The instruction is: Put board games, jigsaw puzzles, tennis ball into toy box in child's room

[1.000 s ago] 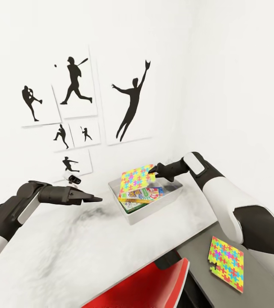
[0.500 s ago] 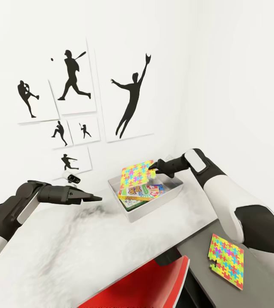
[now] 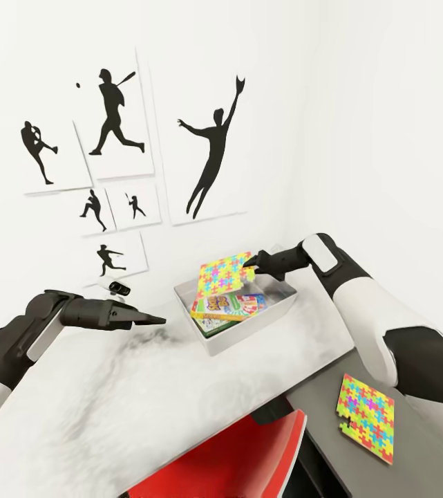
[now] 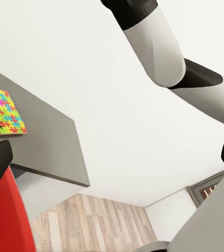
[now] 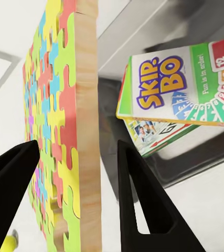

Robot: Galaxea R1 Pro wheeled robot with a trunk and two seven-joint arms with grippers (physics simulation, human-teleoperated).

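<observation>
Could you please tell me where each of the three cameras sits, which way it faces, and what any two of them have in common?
Head view: from the robot's head, looking forward and down at the table and toy box, with both arms in sight.
Left wrist view: near the left tool, facing the second jigsaw puzzle on a grey ledge and the right arm.
Right wrist view: near the right tool, whose fingers straddle the held jigsaw puzzle over the Skip-Bo box.
Shared: head and right wrist views both show the held puzzle and toy box.
</observation>
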